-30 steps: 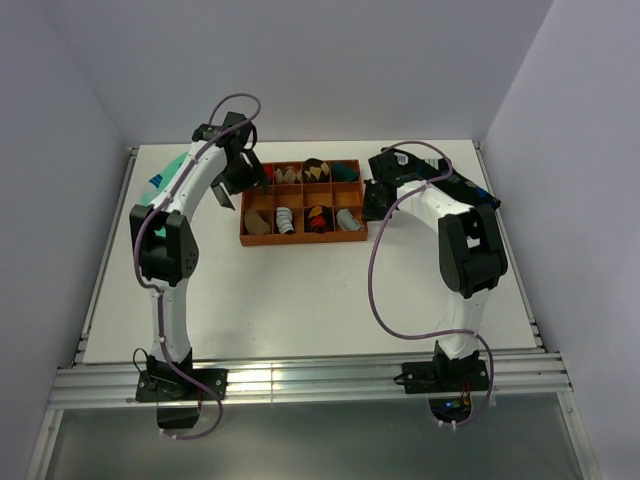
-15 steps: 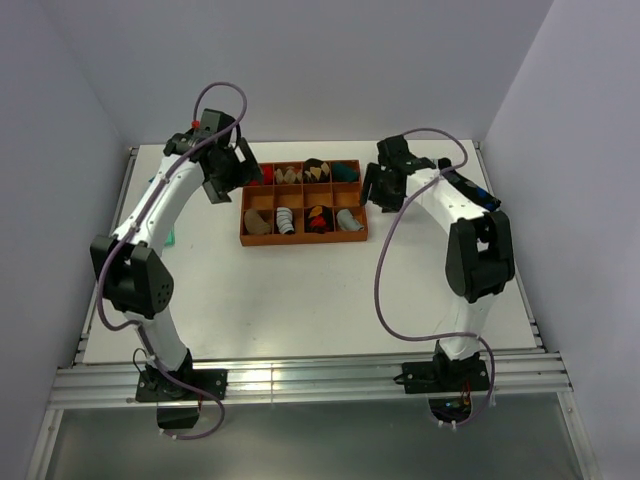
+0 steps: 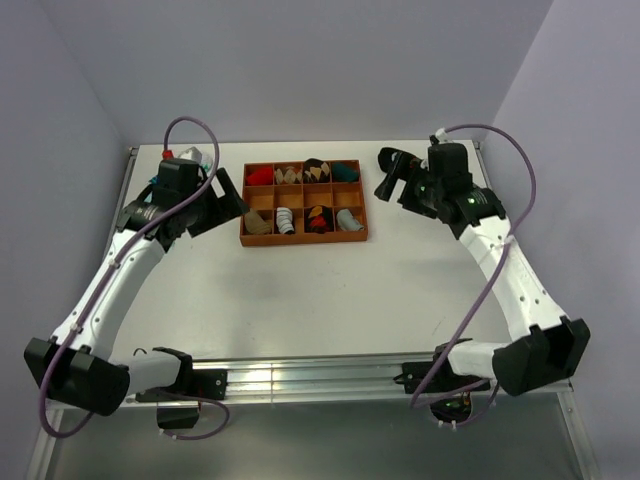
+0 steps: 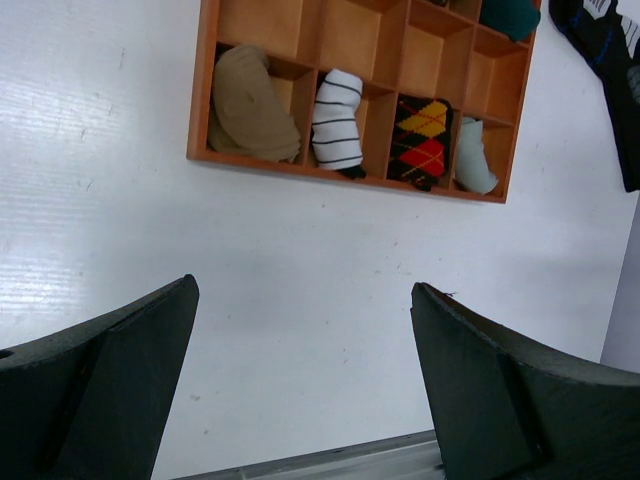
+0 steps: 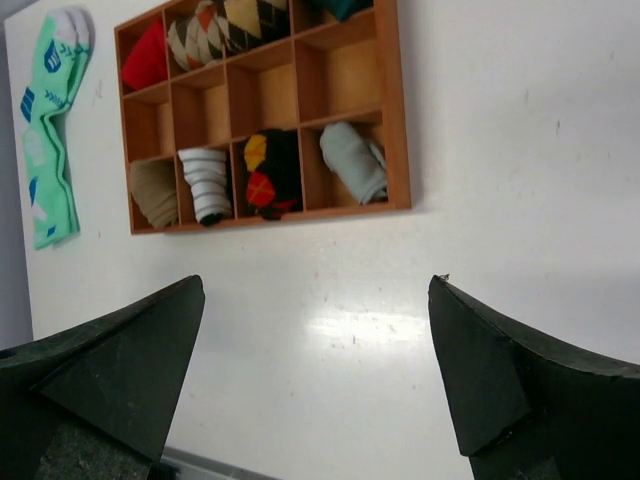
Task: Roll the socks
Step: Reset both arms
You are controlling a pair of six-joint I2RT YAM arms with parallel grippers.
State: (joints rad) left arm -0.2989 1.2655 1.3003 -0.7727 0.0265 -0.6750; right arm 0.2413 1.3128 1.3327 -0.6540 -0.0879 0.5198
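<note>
The tan-brown socks [image 4: 250,105] sit as a rolled bundle in the front left compartment of the wooden tray [image 4: 340,180], also seen as the socks [image 5: 155,192] and the socks [image 3: 258,222]. My left gripper [image 4: 303,300] hovers open over bare table in front of the tray, nothing between its fingers. It shows left of the tray as the left gripper [image 3: 226,205]. My right gripper [image 5: 316,290] is open too, above the table in front of the tray [image 5: 270,220]. From above, the right gripper [image 3: 392,178] is right of the tray [image 3: 303,238].
Other compartments hold a striped white roll [image 4: 337,130], a black argyle roll [image 4: 425,140] and a pale grey roll [image 4: 475,160]. A mint-green sock [image 5: 55,130] lies flat left of the tray. A dark navy sock [image 4: 610,60] lies to its right.
Both arms have drawn back from the tray, the left one swinging out left and the right one out right. The right gripper's jaws have opened wide.
</note>
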